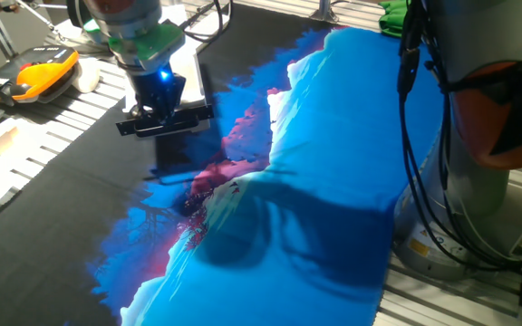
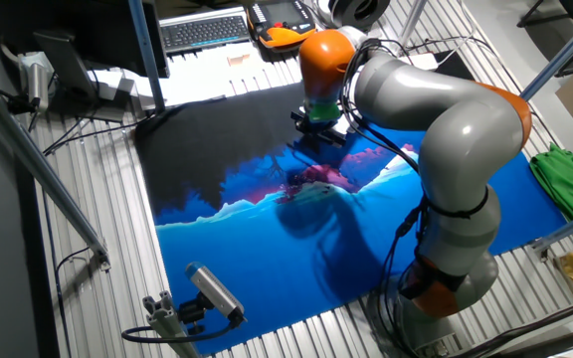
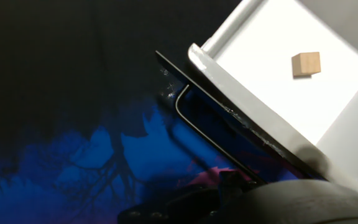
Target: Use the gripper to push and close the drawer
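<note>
Nearest us at the hand view's bottom edge, our gripper (finger state we cannot tell) risks skidding off the handle of the open drawer, upper right, leaving it ajar.

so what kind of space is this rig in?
Looks like a robotics lab bench, not a home: slotted aluminium table, keyboard at the back, and a camera on a stand aimed at the printed mat.

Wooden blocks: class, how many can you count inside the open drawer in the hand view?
1. A single small wooden block lies on the pale floor of the drawer, toward the upper right of the hand view. Part of the tray runs out of frame, so more could be hidden.
</note>
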